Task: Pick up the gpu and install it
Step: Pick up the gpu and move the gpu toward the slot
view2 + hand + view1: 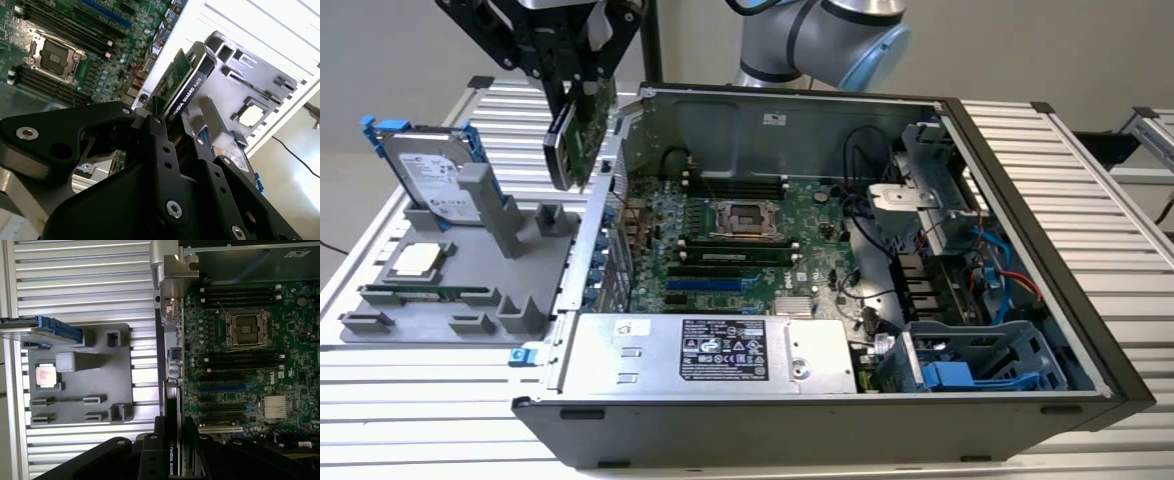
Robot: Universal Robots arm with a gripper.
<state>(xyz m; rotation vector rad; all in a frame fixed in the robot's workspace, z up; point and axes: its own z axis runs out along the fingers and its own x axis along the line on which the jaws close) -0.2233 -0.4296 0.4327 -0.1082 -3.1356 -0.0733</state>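
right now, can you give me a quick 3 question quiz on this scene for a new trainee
1. True or false: the gpu is already seated on the motherboard.
2. What stands upright in the grey holder tray at the exterior view's left? A) hard drive B) keyboard C) fan
3. Fill in: the gripper is shut on the ____.

Key: 1 false, the gripper holds it in the air; 2 A; 3 gpu.
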